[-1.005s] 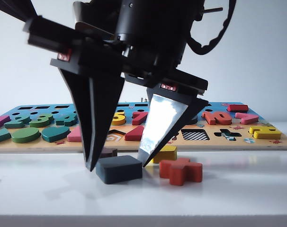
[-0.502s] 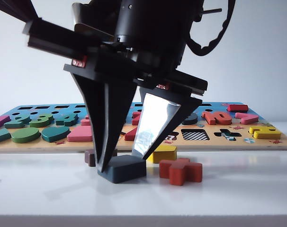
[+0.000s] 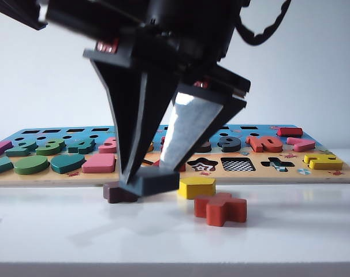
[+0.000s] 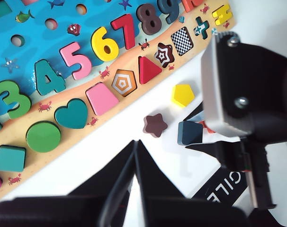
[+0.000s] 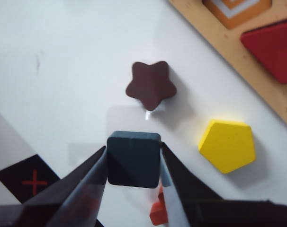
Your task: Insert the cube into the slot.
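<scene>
The cube (image 3: 157,182) is a dark charcoal-blue block, held just above the white table between the tips of my right gripper (image 3: 147,182), which is shut on it. In the right wrist view the cube (image 5: 134,158) fills the gap of the right gripper (image 5: 134,152), one finger against each side. The slot (image 3: 238,164), a square cut-out with a checkerboard bottom, lies in the tan board behind and to the right. The left wrist view shows the cube (image 4: 190,132) and the slot (image 4: 183,41). My left gripper (image 4: 135,142) hangs shut over bare table, away from the pieces.
A brown star (image 3: 117,193) lies just left of the cube, a yellow pentagon (image 3: 197,187) just right, and a red-orange cross (image 3: 221,209) nearer the front. The puzzle board (image 3: 290,176) with coloured numbers and shapes spans the back.
My right gripper closed on the cube, tipped it, and raised it about straight up off the table. The star is now uncovered beside it.
</scene>
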### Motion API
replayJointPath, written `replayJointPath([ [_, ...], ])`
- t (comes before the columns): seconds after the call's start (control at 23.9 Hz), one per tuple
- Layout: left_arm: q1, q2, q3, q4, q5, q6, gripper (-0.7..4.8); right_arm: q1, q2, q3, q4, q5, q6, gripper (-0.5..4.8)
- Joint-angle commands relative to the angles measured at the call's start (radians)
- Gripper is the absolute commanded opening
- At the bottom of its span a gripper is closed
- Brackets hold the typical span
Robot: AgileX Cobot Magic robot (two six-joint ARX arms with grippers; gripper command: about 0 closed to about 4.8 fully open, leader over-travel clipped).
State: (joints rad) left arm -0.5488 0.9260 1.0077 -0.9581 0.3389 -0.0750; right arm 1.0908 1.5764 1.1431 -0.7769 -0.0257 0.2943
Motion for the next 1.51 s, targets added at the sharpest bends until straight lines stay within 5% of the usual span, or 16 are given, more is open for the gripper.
replayJointPath([
  [0.04,0.000,-0.002,0.004,0.011,0.005,0.004,0.20,-0.002,-0.040,0.005,0.003,0.004,-0.159,1.25],
  [0.21,0.000,-0.002,0.004,0.011,0.005,0.003,0.20,-0.013,-0.098,0.005,0.005,0.004,-0.376,1.24],
  [0.29,0.000,-0.002,0.004,0.014,0.005,0.003,0.20,-0.027,-0.143,0.004,0.005,0.004,-0.595,1.24],
  [0.5,0.000,-0.002,0.004,0.031,0.005,0.003,0.20,-0.061,-0.193,0.004,-0.002,0.005,-0.800,1.24],
  [0.96,0.000,-0.002,0.004,0.098,0.005,0.004,0.20,-0.200,-0.223,0.004,-0.030,0.201,-1.086,1.24],
  [1.51,0.000,-0.002,0.004,0.071,0.002,0.004,0.20,-0.251,-0.182,-0.005,0.003,0.202,-1.190,1.20],
])
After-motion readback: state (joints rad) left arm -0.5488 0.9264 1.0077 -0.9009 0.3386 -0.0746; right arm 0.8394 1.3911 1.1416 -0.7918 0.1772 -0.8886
